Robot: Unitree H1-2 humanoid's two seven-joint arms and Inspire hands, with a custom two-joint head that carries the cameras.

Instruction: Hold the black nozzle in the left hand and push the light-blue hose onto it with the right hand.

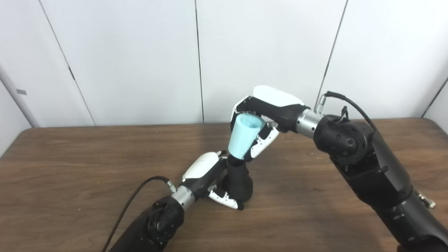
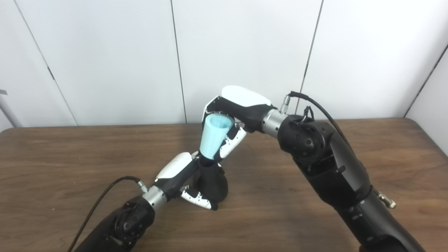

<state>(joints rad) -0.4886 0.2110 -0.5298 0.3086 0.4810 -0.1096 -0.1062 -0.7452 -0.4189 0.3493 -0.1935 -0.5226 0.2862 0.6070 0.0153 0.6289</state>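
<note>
While left hand (image 1: 206,176) wraps tight round black nozzle (image 1: 239,182) standing on table (image 1: 70,168), right hand (image 1: 260,120) grips light-blue hose (image 1: 244,135), tip touching nozzle top. You push crooked: hose may slip off, nozzle may tip.

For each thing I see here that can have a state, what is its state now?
black nozzle: upright on the table, held by the left hand.
light-blue hose: tilted, wide end up, narrow end seated on the nozzle's top.
left hand: shut on the nozzle.
right hand: shut on the hose.
</note>
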